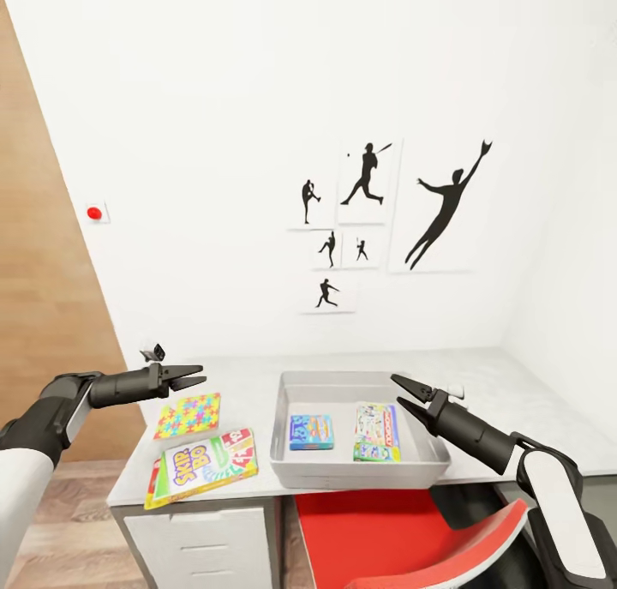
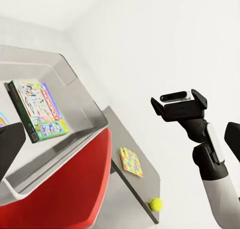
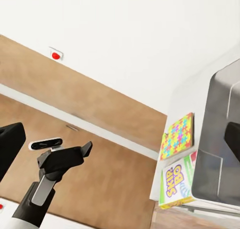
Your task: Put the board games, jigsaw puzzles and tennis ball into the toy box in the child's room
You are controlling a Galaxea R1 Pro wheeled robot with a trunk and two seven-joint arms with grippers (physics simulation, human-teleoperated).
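The light-grey toy box [image 1: 287, 400] stands mid-table and holds two board games, a blue one [image 1: 310, 431] and a pale multicoloured one [image 1: 377, 432]. Left of it on the table [image 1: 248, 375] lie a jigsaw puzzle [image 1: 188, 415] and the yellow-green board game [image 1: 204, 466], which hangs slightly over the front edge. My left gripper [image 1: 193, 376] hovers open above the puzzle's far edge. My right gripper [image 1: 404, 396] hangs open over the box's right side. In the left wrist view, a second jigsaw puzzle [image 2: 131, 162] and the tennis ball [image 2: 156, 204] lie on the table's end beyond the box.
A red chair [image 1: 411, 529] is tucked under the table below the toy box. White drawers [image 1: 193, 546] sit under the table's left end. Black silhouette pictures [image 1: 368, 220] hang on the white wall, and a wooden panel [image 1: 43, 297] stands at the left.
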